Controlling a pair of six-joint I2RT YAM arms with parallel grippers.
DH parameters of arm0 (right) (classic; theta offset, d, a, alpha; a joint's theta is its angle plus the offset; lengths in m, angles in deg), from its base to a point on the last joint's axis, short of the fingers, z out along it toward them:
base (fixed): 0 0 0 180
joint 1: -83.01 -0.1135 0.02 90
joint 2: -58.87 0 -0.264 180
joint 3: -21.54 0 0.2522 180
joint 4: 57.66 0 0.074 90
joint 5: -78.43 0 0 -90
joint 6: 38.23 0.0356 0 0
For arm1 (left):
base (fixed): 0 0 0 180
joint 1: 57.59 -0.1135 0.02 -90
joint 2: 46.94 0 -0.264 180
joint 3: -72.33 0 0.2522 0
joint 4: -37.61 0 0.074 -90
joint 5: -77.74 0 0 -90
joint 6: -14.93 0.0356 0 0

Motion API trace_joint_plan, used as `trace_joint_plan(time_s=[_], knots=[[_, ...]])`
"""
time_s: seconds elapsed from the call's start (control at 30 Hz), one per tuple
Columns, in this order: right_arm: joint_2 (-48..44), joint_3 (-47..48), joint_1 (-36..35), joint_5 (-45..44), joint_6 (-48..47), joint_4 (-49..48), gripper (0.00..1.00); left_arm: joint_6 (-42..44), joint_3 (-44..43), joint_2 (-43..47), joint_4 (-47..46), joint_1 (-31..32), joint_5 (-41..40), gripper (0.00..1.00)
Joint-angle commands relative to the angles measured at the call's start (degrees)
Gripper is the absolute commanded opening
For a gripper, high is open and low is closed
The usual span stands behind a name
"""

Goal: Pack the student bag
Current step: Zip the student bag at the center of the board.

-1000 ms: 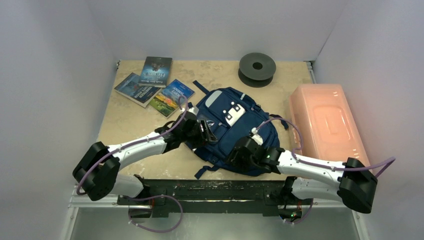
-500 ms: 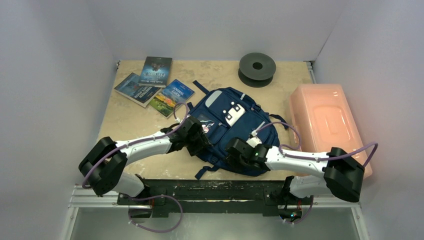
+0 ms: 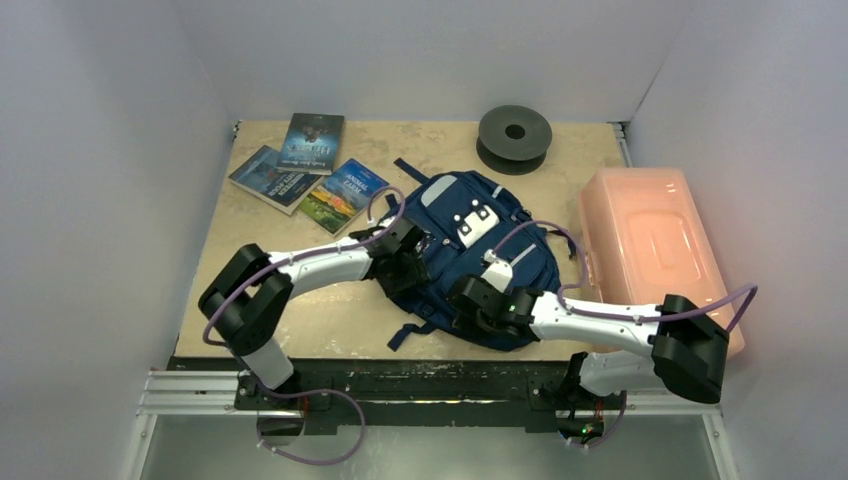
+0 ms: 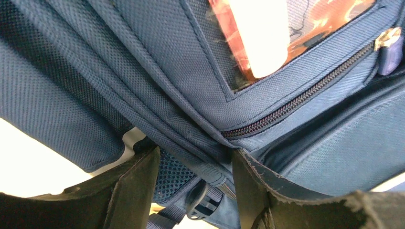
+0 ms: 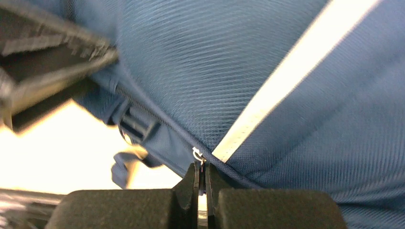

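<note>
The student bag (image 3: 470, 250), navy with white trim and buckle patches, lies flat in the middle of the table. My left gripper (image 3: 405, 262) is at its left side. In the left wrist view the bag (image 4: 157, 62) fills the frame, and the left gripper (image 4: 193, 157) has a bunched fold of it between the fingers (image 4: 136, 186). My right gripper (image 3: 475, 305) is at the bag's near edge. In the right wrist view the right gripper (image 5: 202, 167) is shut on a thin zipper pull (image 5: 197, 154) with a small metal ring, below a white stripe (image 5: 286, 76).
Three books (image 3: 300, 170) lie at the table's back left. A dark spool (image 3: 514, 137) stands at the back centre. A pink translucent box (image 3: 650, 245) lies along the right side. Loose bag straps (image 3: 410, 335) trail toward the front edge.
The left arm has reached further in, its gripper staying on the bag's left side. The bag has shifted slightly away. The right gripper has stayed at the bag's near edge.
</note>
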Motion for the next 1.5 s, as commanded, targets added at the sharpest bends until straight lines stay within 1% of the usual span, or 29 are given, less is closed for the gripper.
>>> trace_joint_plan(time_s=[0.0, 0.03, 0.07, 0.13, 0.2, 0.27, 0.33, 0.43, 0.53, 0.63, 0.7, 0.77, 0.83, 0.87, 0.97, 1.03, 1.1, 1.17, 1.23, 1.3, 1.33, 1.4, 1.43, 1.47], knots=[[-1.93, 0.44, -3.42, 8.53, -36.94, -6.73, 0.00, 14.19, -8.82, -8.19, 6.21, -3.28, -10.53, 0.57], [-2.20, 1.42, -5.66, 9.30, -39.53, -5.83, 0.00, 16.22, -10.93, -9.85, 7.01, -4.03, -11.13, 0.58], [-2.33, 2.38, -8.00, 8.04, -40.76, -3.63, 0.00, 18.16, -12.66, -11.48, 7.11, -4.95, -11.07, 0.59], [-2.05, 2.67, -9.94, 7.59, -42.22, -0.86, 0.00, 21.96, -16.41, -14.53, 7.20, -7.12, -9.54, 0.59], [-0.88, 2.05, -10.04, 6.89, -41.45, 1.30, 0.00, 25.34, -19.72, -16.71, 6.92, -9.05, -7.97, 0.58], [-1.05, 1.48, -10.04, 3.25, -37.54, 3.97, 0.00, 28.46, -21.93, -16.70, 7.07, -10.21, -5.57, 0.58], [-4.23, -0.31, -10.04, -0.07, -33.66, 3.29, 0.00, 30.88, -21.87, -13.08, 7.36, -10.27, -3.49, 0.59], [-10.60, -2.94, -9.86, -3.01, -32.09, -2.54, 0.00, 30.29, -15.84, -4.79, 4.63, -10.34, 5.30, 0.59], [-15.33, -4.84, -9.86, -4.23, -33.44, -7.93, 0.00, 25.64, -8.95, 3.04, 1.29, -10.34, 16.11, 0.59], [-16.87, -6.30, -9.77, -4.37, -35.26, -11.21, 0.00, 13.95, -2.50, 8.58, -1.96, -10.15, 22.91, 0.59], [-16.28, -6.57, -9.77, -3.56, -36.10, -12.71, 0.00, 3.72, 1.90, 10.23, -4.01, -9.24, 25.54, 0.59], [-15.56, -6.68, -9.77, -2.97, -36.58, -13.96, 0.00, -5.03, 6.81, 10.80, -11.36, -6.62, 28.22, 0.60], [-15.21, -6.73, -9.77, -2.55, -36.91, -14.80, 0.00, -11.86, 8.52, 10.01, -17.17, -2.32, 27.68, 0.61], [-15.17, -6.55, -9.77, -2.40, -37.10, -14.78, 0.00, -13.61, 8.49, 9.00, -19.11, -0.79, 26.56, 0.61], [-15.62, -5.87, -9.77, -2.38, -37.44, -13.04, 0.00, -15.65, 7.67, 4.63, -21.86, 2.06, 24.80, 0.60], [-16.03, -5.26, -9.77, -3.13, -38.03, -11.49, 0.00, -16.17, 7.98, 3.26, -23.72, 2.75, 23.28, 0.59], [-16.03, -5.08, -9.77, -3.68, -38.99, -10.88, 0.00, -16.50, 8.39, 2.19, -27.80, 3.20, 22.16, 0.58], [-15.42, -4.87, -9.77, -3.54, -39.97, -10.79, 0.00, -16.43, 8.20, 1.50, -29.09, 3.58, 21.07, 0.57], [-14.30, -4.26, -9.77, -2.85, -41.44, -10.66, 0.00, -15.78, 8.30, 1.13, -29.49, 3.76, 20.67, 0.45], [-12.19, -2.73, -9.77, -1.71, -44.46, -10.02, 0.00, -13.65, 8.74, 1.73, -29.07, 3.64, 19.77, 0.25], [-10.05, -1.26, -9.77, -1.46, -46.09, -8.73, 0.00, -11.54, 8.36, 2.55, -26.45, 3.34, 18.54, 0.17], [-6.96, 1.82, -10.00, -1.10, -50.83, -6.05, 0.00, -4.82, 6.33, 4.67, -17.49, 2.56, 14.98, 0.04], [-5.96, 2.90, -10.10, -0.98, -52.29, -5.00, 0.00, -1.44, 4.86, 5.55, -13.16, 2.19, 13.22, 0.00], [-5.51, 3.57, -10.12, -0.13, -54.62, -5.00, 0.00, 1.89, 2.72, 6.00, -9.09, 1.63, 12.10, 0.00]])
